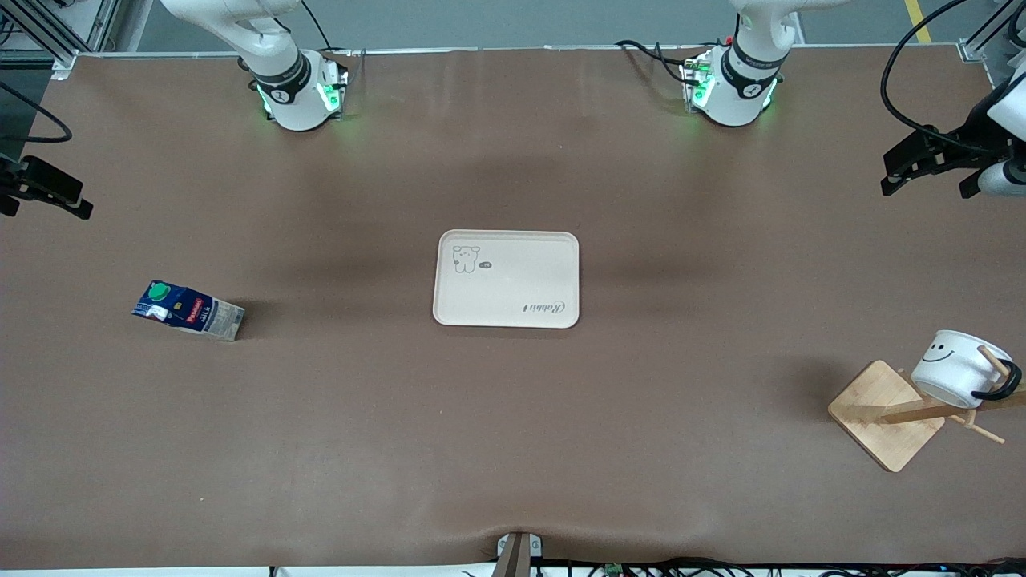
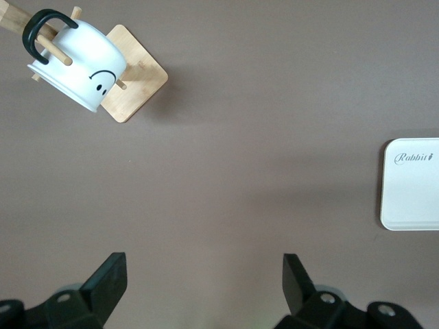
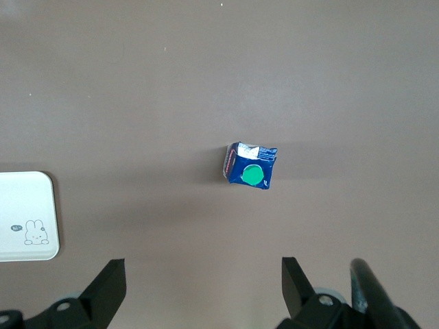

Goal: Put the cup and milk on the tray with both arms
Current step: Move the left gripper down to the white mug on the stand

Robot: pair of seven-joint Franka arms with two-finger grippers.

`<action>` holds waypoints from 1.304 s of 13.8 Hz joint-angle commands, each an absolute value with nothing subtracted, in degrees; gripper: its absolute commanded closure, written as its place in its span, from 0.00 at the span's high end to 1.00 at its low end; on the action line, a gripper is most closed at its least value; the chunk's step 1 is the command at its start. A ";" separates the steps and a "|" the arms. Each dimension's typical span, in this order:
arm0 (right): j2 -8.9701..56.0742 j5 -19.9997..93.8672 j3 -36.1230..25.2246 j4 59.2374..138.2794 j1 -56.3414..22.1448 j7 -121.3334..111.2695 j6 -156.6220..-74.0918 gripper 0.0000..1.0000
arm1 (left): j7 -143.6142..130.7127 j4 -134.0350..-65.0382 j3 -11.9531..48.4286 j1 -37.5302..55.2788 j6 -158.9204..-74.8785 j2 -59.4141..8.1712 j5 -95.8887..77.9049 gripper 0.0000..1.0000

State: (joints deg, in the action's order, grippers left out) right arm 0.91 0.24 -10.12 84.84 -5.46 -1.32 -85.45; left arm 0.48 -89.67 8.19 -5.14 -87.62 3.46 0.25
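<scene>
The cream tray [image 1: 506,279] lies flat at the table's middle, with nothing on it. The dark-blue milk carton [image 1: 188,310] stands near the right arm's end of the table, green cap up. In the right wrist view the milk [image 3: 251,166] is ahead of my open, empty right gripper [image 3: 204,277], which hangs high over that end [image 1: 76,200]. The white smiley cup [image 1: 958,369] hangs by its black handle on a peg of a wooden rack near the left arm's end. My left gripper [image 1: 894,172] is open and empty [image 2: 204,274], high above the table, with the cup [image 2: 86,58] ahead of it.
The rack's square wooden base [image 1: 882,417] sits under the cup, nearer the front camera than the tray. The tray's edge shows in both the left wrist view [image 2: 411,185] and the right wrist view [image 3: 27,216]. Brown table surface lies between the objects.
</scene>
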 commanded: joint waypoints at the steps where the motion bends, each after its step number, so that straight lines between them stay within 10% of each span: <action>1: 0.79 0.62 -9.67 84.64 -4.66 -0.44 -85.61 1.00 | 1.23 -88.24 8.26 -5.54 -86.75 3.08 0.53 1.00; 8: 0.97 0.53 -9.76 84.64 -4.57 -0.44 -85.61 1.00 | 1.23 -83.93 7.12 -8.61 -89.37 -1.76 1.06 1.00; 18: 1.67 0.44 -9.76 84.55 -4.13 -0.44 -85.61 1.00 | 1.75 -108.62 7.29 -17.93 -123.11 2.55 -5.80 1.00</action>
